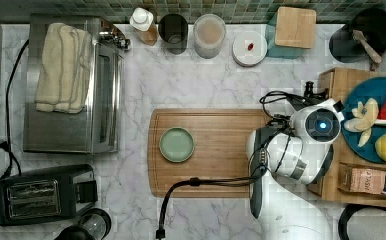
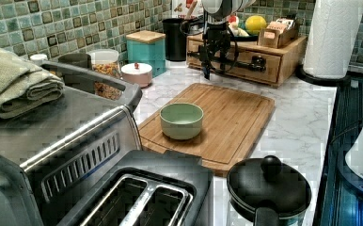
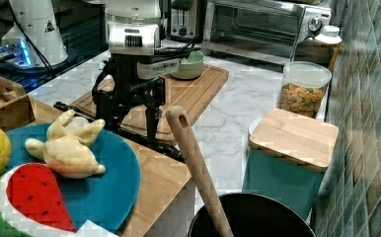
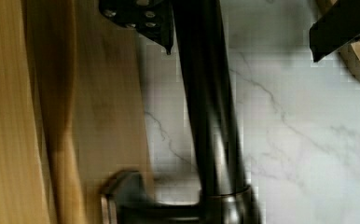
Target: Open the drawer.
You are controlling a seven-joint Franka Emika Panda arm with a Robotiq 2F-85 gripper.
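The drawer (image 2: 245, 60) is set in the wooden box (image 2: 290, 54) beyond the far end of the cutting board (image 2: 217, 120), with bare marble counter (image 2: 302, 127) seen between board and drawer front. The bar handle (image 4: 206, 107) runs along the drawer front, standing off it. The gripper (image 3: 129, 116) is lowered over this handle; in the wrist view, one finger (image 4: 143, 18) lies on the drawer side of the bar and the other finger (image 4: 341, 25) well off on the counter side, so the fingers are spread, nothing grasped. A green bowl (image 2: 181, 120) sits on the board, well apart from the drawer.
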